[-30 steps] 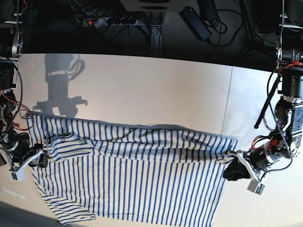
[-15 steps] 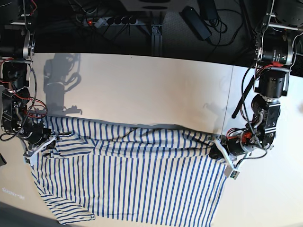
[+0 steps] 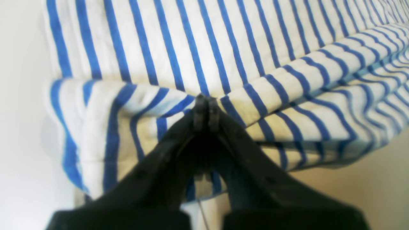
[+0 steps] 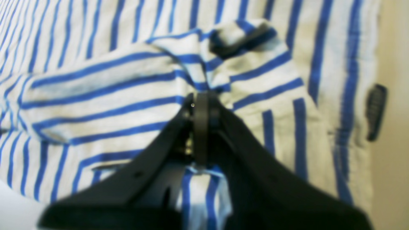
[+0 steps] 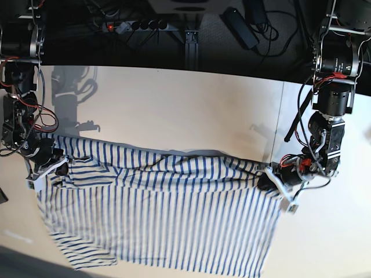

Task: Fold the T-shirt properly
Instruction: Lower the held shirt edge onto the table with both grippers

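Cream-white cloth T-shirt with thin blue stripes (image 5: 162,220) spread across near half of the white desk (image 5: 174,110), long axis running side to side in base view. Far edge lifted into a rumpled ridge strung between the two arms; rest lying mostly flat toward the near desk edge. Short sleeve bunched at base-view left, lower corner trailing near the front edge.

Left gripper (image 3: 204,110), at base-view right (image 5: 271,180): black jaws pressed together on a pinch of striped cloth at the shirt's edge, fabric folding over just beyond the tips. Cloth sagging below the pinch, pale desk visible under it in the left wrist view.

Right gripper (image 4: 202,108), at base-view left (image 5: 51,167): jaws likewise clamped tight on a gathered tuck of the T-shirt, stripes converging into the pinch point. Small dark tab (image 4: 375,111) showing at the cloth's edge in the right wrist view; too blurred to identify.

Dark area behind the desk: black power strip (image 5: 136,25) with a red light, black cables (image 5: 272,29), arm shadow on the desk top at far left.
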Robot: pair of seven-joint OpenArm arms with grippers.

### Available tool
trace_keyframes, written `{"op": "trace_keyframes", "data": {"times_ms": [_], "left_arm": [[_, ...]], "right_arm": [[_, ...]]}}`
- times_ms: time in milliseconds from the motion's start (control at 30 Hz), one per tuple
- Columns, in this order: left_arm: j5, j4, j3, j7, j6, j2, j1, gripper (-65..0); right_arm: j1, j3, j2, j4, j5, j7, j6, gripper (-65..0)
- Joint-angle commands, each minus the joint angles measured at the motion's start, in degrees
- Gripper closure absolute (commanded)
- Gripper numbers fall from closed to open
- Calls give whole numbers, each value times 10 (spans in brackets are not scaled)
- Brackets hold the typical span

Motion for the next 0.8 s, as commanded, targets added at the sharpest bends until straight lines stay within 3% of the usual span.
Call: {"op": "trace_keyframes", "data": {"times_ms": [0, 167, 467, 767], "left_arm": [[12, 11, 3, 55, -12, -2, 19, 0], [8, 99, 1, 57, -12, -13, 114, 0], [12, 300, -48, 60, -12, -32, 292, 0], [19, 384, -59, 57, -12, -32, 394, 0]], "right_arm": [[-28, 2, 8, 16, -21, -57, 27, 0], [-147, 51, 11, 125, 10, -89, 28, 0], [-319, 142, 14, 281, 11, -110, 28, 0], [-396, 146, 66, 346, 11, -110, 28, 0]]}}
